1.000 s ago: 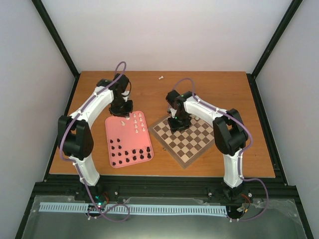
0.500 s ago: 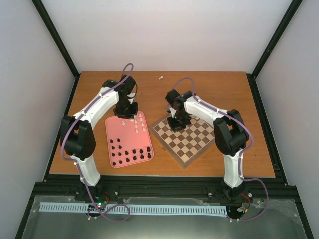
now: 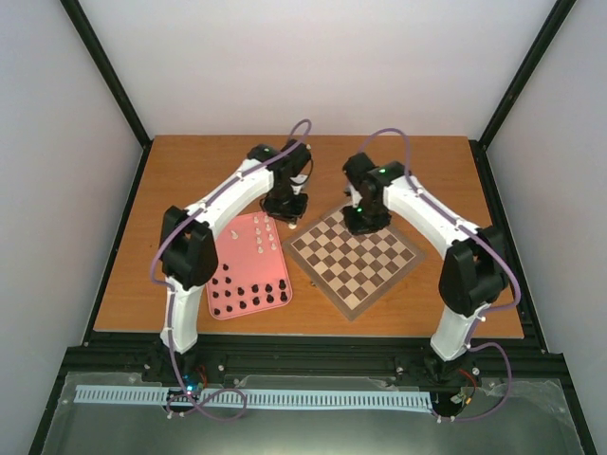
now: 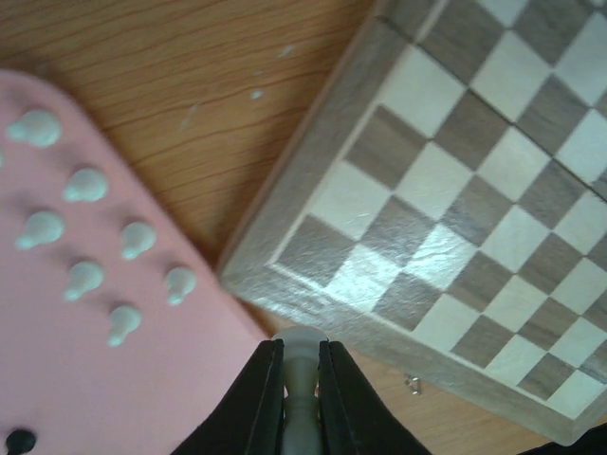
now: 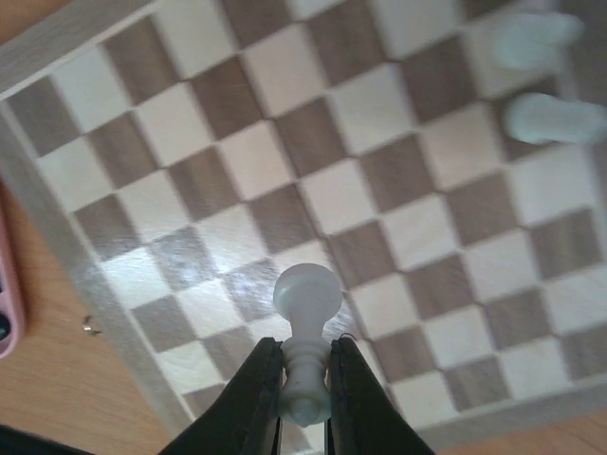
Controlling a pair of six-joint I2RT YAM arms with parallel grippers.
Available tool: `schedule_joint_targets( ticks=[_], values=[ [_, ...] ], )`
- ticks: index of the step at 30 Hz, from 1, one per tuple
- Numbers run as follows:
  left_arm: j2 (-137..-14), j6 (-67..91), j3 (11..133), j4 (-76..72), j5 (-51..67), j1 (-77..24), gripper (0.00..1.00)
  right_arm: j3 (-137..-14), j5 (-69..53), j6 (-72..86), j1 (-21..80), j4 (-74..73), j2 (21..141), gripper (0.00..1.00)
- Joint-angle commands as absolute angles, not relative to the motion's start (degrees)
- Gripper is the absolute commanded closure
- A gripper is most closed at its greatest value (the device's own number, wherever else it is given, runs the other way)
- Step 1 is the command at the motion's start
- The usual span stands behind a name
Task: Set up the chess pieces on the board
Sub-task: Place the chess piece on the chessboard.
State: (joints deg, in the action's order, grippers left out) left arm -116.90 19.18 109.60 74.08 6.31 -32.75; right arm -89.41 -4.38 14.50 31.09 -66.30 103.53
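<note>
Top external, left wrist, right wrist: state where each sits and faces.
Top external: above, behind the bases, looking down on board and pink tray; both arms show.
Left wrist: on left gripper, facing down at tray edge, board corner; fingers pinch a cream piece.
Right wrist: on right gripper, facing down at board; fingers pinch a cream pawn.
All share the board.

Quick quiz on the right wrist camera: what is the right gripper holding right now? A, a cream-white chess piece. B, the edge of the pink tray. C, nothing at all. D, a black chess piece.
A: the right gripper is closed on a cream-white piece, its round head sticking out between the fingers above the board.
</note>
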Motion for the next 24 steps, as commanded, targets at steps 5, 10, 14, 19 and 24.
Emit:
schedule_joint_targets(
  ticks=[5, 10, 14, 19, 24],
  values=[
    [-124.8, 18.4, 120.2, 76.3, 8.5, -38.4, 0.89, -85.6, -1.7, 11.3, 19.7, -68.9, 97.9, 0.94],
    [-128.3, 18.9, 121.7, 74.4, 9.1, -39.7, 0.89, -85.0, -0.7, 9.4, 18.0, -67.7, 99.5, 0.94],
    [-129.9, 19.3, 121.7, 73.2, 9.0, -39.9, 0.89, -83.4, -0.2, 8.7, 16.5, -65.1, 100.8, 0.94],
    [-131.6, 19.3, 121.1, 72.3, 9.4, -39.9, 0.88, -83.3, 0.5, 8.5, 15.6, -63.3, 102.4, 0.94],
    [-133.2, 18.9, 121.4, 72.2, 10.0, -39.9, 0.85, -84.0, 0.8, 8.3, 15.3, -62.5, 104.8, 0.94]
  ],
)
